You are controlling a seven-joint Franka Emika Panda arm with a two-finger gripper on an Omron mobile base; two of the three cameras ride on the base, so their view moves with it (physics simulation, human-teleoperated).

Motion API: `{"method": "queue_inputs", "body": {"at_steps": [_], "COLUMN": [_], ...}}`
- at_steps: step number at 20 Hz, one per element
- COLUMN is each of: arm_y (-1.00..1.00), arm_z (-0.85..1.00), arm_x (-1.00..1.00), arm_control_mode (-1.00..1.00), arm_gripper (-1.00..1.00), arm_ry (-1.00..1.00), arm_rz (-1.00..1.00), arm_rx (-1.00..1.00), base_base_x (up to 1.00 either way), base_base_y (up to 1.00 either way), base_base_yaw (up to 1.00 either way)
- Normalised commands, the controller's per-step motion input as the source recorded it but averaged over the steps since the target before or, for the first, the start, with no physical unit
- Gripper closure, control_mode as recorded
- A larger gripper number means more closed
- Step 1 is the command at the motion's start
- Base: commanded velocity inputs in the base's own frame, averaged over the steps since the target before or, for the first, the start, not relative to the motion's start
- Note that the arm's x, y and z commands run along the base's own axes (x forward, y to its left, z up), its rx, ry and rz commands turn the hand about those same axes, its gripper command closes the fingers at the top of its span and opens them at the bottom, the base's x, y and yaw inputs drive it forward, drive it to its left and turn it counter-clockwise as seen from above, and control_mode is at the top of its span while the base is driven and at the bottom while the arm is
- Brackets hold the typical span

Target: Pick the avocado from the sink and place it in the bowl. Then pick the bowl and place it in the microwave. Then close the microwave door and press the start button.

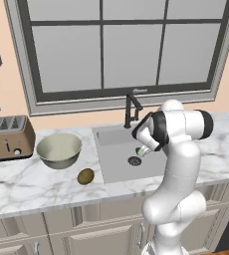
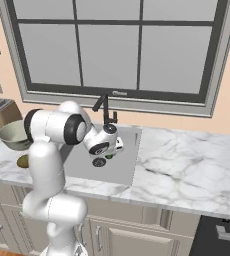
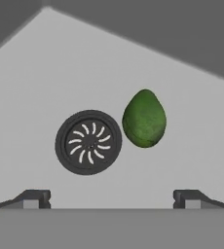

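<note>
A home kitchen: marble counter (image 1: 32, 184), sink (image 1: 116, 167) with black faucet (image 1: 131, 110), toaster (image 1: 7, 137), cabinets (image 1: 86, 234).

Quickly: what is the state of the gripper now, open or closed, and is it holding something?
Gripper: open, holding nothing; the avocado lies on the sink floor beside the drain.

marble counter (image 1: 32, 187): bowl (image 1: 59, 150), toaster (image 1: 7, 137), perhaps kiwi (image 1: 85, 176).
</note>
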Motion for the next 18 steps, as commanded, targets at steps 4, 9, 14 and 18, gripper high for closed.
{"method": "queue_inputs", "body": {"at_steps": [4,9,14,18], "arm_y": [0.00,0.00,0.00,0.00], "arm_z": [-0.24,-0.13,-0.14,-0.17], "arm_x": [0.19,0.26,0.27,0.26], "arm_control_mode": [-1.00,-1.00,-1.00,-1.00], "arm_gripper": [-1.00,-1.00,-1.00,-1.00], "arm_ry": [0.00,0.00,0.00,0.00], "arm_rz": [-0.02,-0.03,-0.03,-0.02], "arm_rx": [0.00,0.00,0.00,0.00], "base_base_x": [0.00,0.00,0.00,0.00], "base_base_y": [0.00,0.00,0.00,0.00], "base_base_yaw": [0.00,0.00,0.00,0.00]}}
